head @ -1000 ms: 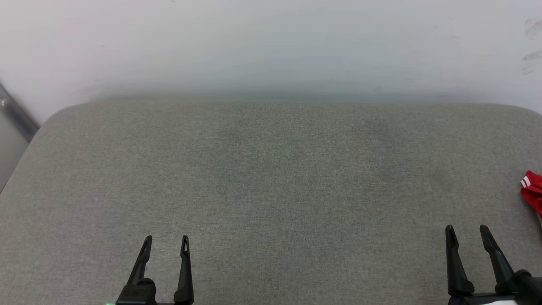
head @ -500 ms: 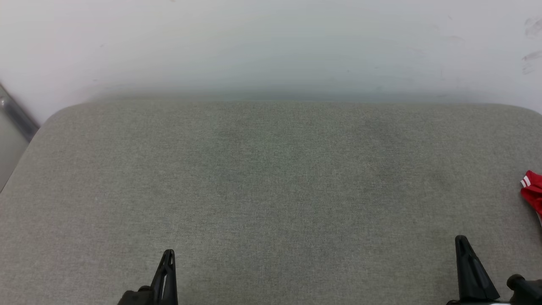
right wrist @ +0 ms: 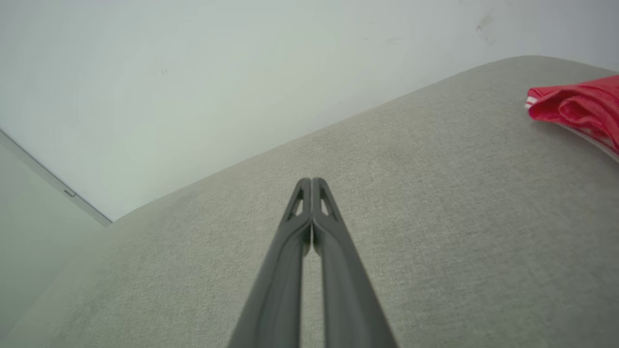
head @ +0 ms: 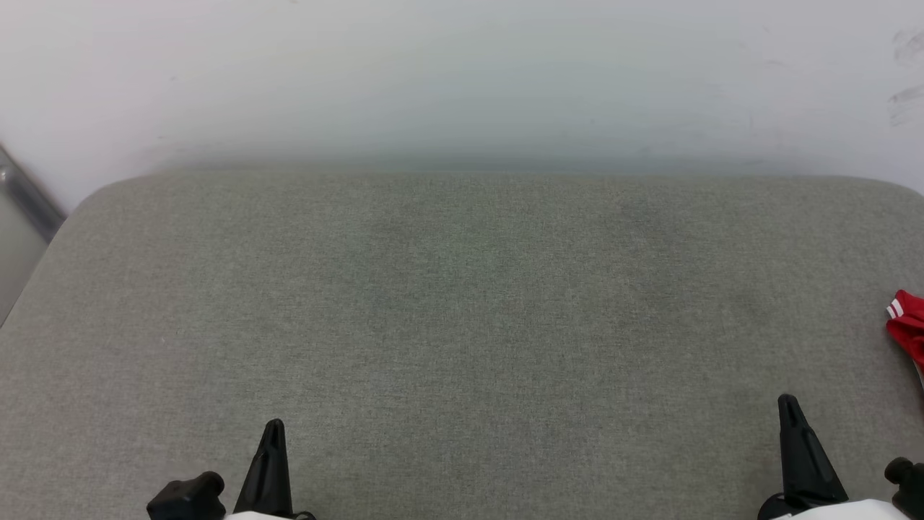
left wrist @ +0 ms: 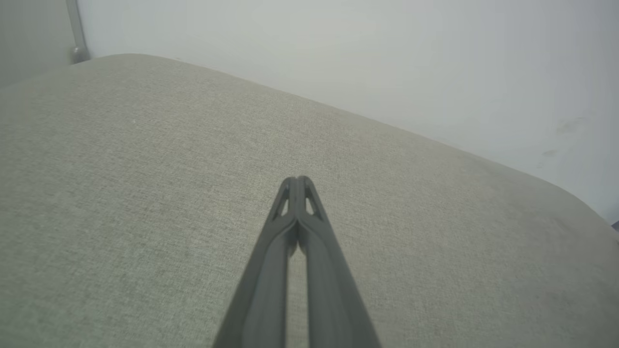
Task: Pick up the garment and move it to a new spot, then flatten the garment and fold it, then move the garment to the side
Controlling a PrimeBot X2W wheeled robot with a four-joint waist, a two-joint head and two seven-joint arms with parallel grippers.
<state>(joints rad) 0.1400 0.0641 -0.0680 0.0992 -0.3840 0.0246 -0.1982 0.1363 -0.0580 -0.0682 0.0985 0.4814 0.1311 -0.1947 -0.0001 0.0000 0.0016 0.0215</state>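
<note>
The left tool [head: 273,430] and the right tool [head: 788,401] sit at the lower left and lower right of the head view, over a grey fabric-covered table [head: 462,303]. Each has its two dark fingers pressed together and grips nothing. The garment [head: 908,328], a bunched red piece with white striped trim, lies on the table at the right edge of the frame, above the right tool and well apart from the left one. A pale wall [head: 462,79] runs across the top of the frame behind the table.

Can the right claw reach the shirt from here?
Likely yes: shirt lies ahead and right of the right claw, nothing but bare cushion between. Claw is shut, so it must open first.
</note>
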